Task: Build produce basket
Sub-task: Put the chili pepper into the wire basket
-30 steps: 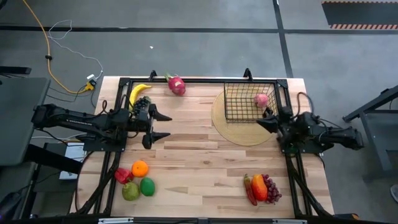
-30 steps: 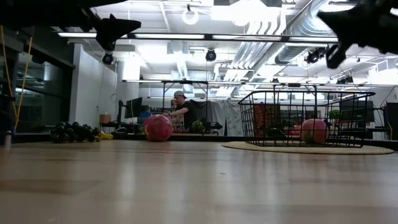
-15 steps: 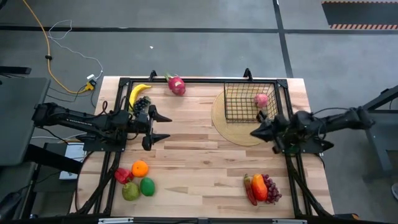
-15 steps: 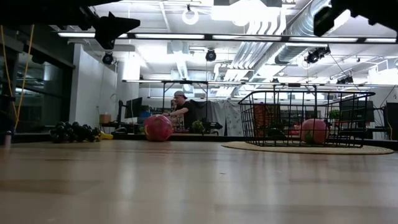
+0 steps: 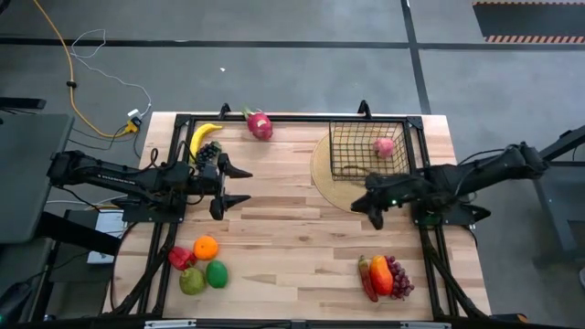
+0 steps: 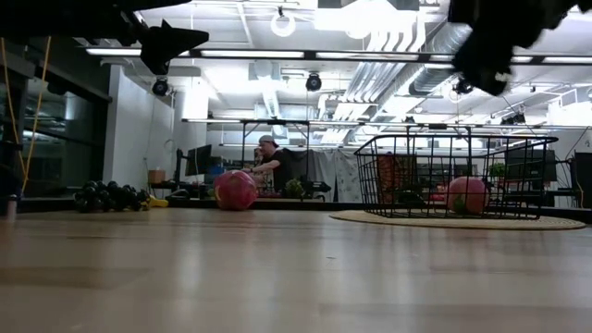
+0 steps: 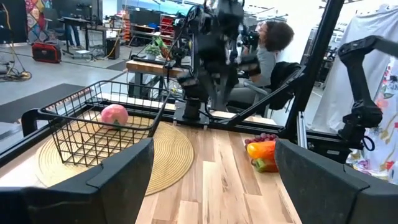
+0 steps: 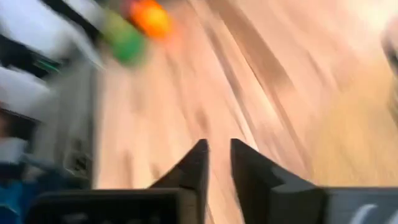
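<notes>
Right wrist view is smeared: past the right gripper only streaked wood grain shows, with an orange blob and a green blob that cannot be made out further. Its two dark fingers stand almost together with a narrow slit between them and nothing in it. In the low view that arm is a dark shape cut off by the upper edge.

From above, the right gripper hangs over the near rim of the flat tan disc, just in front of the basket. The basket is a small black wire-grid box with upright mesh sides, standing on the disc beyond the gripper. One pinkish round fruit lies in it, on the side toward the right arm's base.

Between the right gripper and the left gripper lies bare wood. The left gripper waits there with its fingers spread wide and nothing between them.

Nearer the front edge, below the right gripper, lie an orange-red fruit and purple grapes, touching. The orange, a green fruit and a pear cluster near the front on the left arm's side. The banana and dragon fruit lie along the back edge, beyond the left gripper.
</notes>
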Tool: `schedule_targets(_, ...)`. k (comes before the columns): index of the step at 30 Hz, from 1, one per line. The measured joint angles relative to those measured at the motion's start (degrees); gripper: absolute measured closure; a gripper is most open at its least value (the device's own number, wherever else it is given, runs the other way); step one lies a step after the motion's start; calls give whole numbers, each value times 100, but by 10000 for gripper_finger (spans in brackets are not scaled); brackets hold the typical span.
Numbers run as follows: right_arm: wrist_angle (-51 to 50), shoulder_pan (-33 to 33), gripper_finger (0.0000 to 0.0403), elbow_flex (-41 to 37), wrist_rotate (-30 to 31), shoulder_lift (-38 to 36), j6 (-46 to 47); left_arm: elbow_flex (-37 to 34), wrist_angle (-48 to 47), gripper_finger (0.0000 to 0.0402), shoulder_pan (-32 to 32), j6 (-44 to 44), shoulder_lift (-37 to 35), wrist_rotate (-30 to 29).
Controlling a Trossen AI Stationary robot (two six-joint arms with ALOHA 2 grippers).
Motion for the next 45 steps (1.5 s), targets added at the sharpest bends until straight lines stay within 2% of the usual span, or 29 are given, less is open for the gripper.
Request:
schedule_targets(4,-1554,390,258,551,-246,667,1364,0,0,83,0,31,0,0)
schedule_targets(8,-1628,962,190,712,-878,1311,2490,0,0,83,0,85,0,0)
schedule_targets(12,-1601,1476,154,961,-1042,2037,3316,0,0,83,0,-52,0,0)
schedule_targets(20,-1808,2050,148,2123,-880,3711,3675,0,0,83,0,-280,0,2)
schedule_targets(26,-2980,2220,148,3097,-858,4936,3970,0,-2,82,0,-350,0,2)
schedule_targets(30,-3549,2286,148,3470,-865,5511,4101,0,-2,82,0,-362,0,2)
schedule_targets(35,-3406,2373,148,3615,-927,5836,4201,0,-2,82,-1,-605,1,2)
schedule_targets(45,-3288,2485,160,3604,-768,5895,4652,0,-98,82,-2,-758,2,4)
